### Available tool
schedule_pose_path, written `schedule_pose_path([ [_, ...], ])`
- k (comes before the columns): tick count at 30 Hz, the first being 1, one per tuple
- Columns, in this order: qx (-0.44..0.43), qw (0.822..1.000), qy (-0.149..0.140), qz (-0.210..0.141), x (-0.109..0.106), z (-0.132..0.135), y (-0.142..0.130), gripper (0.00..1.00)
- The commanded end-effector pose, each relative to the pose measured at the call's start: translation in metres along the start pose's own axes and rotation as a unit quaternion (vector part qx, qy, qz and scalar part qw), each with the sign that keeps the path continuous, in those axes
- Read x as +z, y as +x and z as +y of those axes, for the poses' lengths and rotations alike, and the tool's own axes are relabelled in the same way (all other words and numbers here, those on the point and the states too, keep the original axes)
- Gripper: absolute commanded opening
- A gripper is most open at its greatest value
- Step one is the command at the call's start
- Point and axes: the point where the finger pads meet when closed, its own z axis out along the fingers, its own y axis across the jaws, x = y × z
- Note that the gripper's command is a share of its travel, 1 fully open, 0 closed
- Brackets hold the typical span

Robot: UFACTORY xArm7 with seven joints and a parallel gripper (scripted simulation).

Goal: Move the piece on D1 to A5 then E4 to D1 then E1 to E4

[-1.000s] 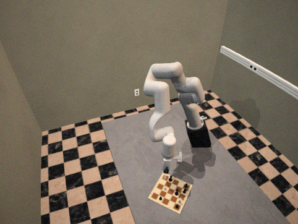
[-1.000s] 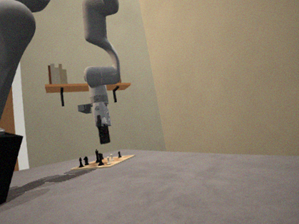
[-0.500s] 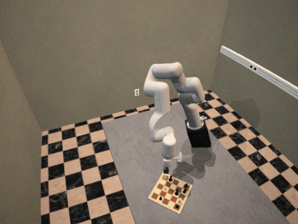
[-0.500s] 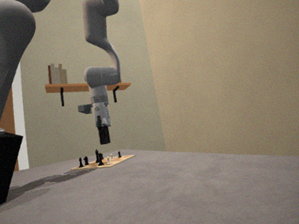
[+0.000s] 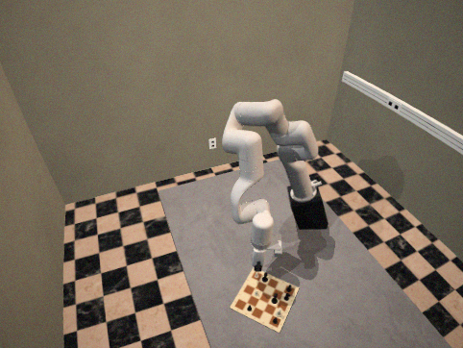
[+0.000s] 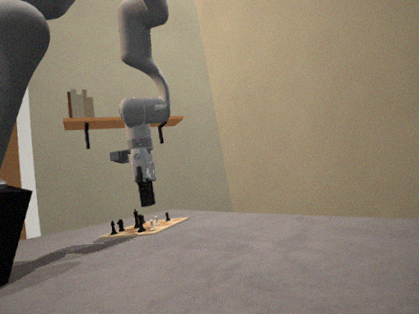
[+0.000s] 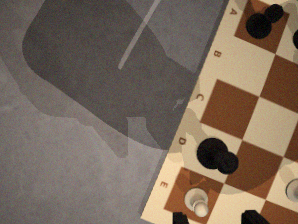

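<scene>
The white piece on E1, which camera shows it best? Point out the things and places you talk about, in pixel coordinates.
The wrist view: it shows the white piece (image 7: 196,199) large, with the edge letter E beside its square. The top view shows it small, near the gripper (image 5: 257,270) (image 7: 215,218); the exterior view shows small white pieces, hard to tell apart.

Top view, clock-face on board (image 5: 252,315) (image 6: 173,224) (image 7: 240,60). Count: board, 1. Black pieces (image 5: 265,278) (image 6: 113,228) (image 7: 211,152), 6: 12, 2, 3, 5, 8 o'clock, one near centre. White pieces (image 5: 279,313) (image 6: 152,225) (image 7: 195,199), 3: between 11 and 12, 10, between 4 and 5.
</scene>
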Motion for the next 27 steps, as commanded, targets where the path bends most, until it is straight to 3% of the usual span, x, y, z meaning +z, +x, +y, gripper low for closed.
schedule_pose_path([
  [1, 0.000, 1.000, -0.002, -0.001, 0.008, 0.002, 0.000, 0.35],
  [27, 0.000, 1.000, -0.002, -0.001, 0.035, 0.002, -0.001, 0.35],
])
